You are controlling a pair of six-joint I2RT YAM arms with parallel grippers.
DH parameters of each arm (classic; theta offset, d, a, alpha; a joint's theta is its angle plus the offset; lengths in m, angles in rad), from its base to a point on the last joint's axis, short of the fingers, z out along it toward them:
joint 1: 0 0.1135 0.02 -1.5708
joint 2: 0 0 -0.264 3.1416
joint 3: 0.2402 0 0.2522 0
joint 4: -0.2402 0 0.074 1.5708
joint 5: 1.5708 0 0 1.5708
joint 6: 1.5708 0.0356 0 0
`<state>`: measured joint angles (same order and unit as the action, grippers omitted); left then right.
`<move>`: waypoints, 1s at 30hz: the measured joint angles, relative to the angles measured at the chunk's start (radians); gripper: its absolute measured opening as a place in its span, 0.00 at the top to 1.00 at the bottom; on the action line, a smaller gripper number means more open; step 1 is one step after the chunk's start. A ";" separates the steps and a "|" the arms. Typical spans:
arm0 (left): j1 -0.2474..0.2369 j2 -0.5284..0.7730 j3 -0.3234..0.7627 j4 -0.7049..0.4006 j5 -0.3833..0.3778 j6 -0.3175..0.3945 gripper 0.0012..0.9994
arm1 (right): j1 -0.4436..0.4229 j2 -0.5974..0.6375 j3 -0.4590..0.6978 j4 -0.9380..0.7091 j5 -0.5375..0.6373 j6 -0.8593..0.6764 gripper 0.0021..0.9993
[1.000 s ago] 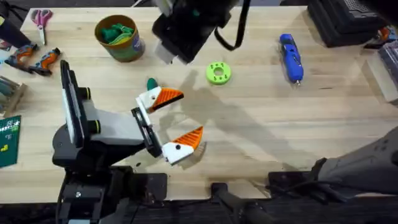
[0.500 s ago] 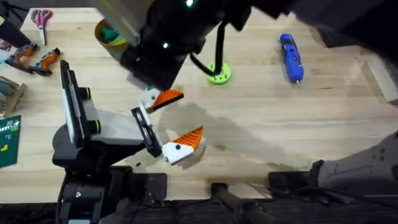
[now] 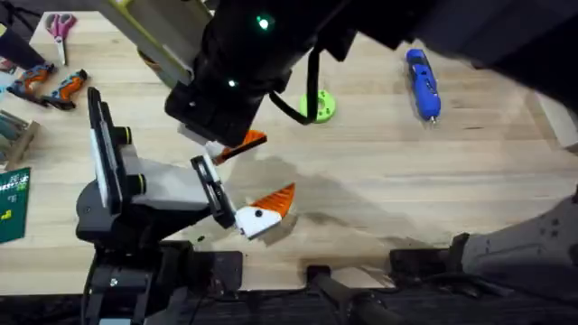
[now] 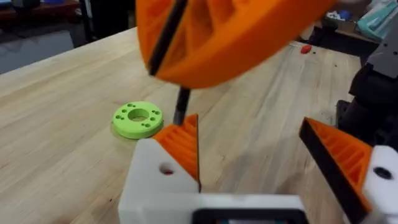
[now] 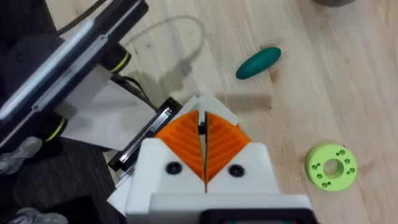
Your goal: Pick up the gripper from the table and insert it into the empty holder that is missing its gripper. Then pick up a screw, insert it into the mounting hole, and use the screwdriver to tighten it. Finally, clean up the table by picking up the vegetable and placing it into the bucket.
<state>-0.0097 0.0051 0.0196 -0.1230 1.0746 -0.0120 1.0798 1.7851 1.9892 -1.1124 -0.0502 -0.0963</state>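
My left gripper (image 3: 277,164) lies open on the table. Each of its white holders carries an orange gripper wedge (image 4: 180,146); the other wedge (image 4: 339,158) stands apart. My right gripper (image 5: 201,121) hovers just above the holder (image 4: 158,180) with its mounting hole, shut on a thin black screw (image 4: 181,107) that hangs point down. The dark green vegetable (image 5: 259,63) lies on the wood beyond. The blue screwdriver (image 3: 422,83) rests at the far right. The bucket is hidden under the right arm in the overhead view.
A lime-green disc (image 3: 318,106) with holes sits near the far finger. Scissors (image 3: 60,25) and orange-handled pliers (image 3: 50,86) lie at the far left, and a green card (image 3: 11,203) is at the left edge. Black equipment (image 3: 501,27) stands at the back right.
The right arm has swung left and toward the near edge, over the left gripper's far finger. It now covers the bucket and vegetable in the overhead view. The left arm is still.
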 joint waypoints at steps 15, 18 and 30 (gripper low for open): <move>0.000 0.000 0.000 0.000 0.000 0.000 0.01 | -0.034 0.000 -0.005 -0.004 0.000 0.003 1.00; 0.000 0.000 0.000 0.000 0.000 0.000 0.01 | -0.034 0.000 -0.005 0.005 0.000 0.004 1.00; 0.000 0.000 0.000 0.000 0.000 0.000 0.01 | -0.034 0.018 -0.005 -0.003 0.000 0.015 1.00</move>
<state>-0.0097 0.0051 0.0196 -0.1230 1.0744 -0.0120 1.0462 1.8026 1.9842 -1.1152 -0.0502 -0.0814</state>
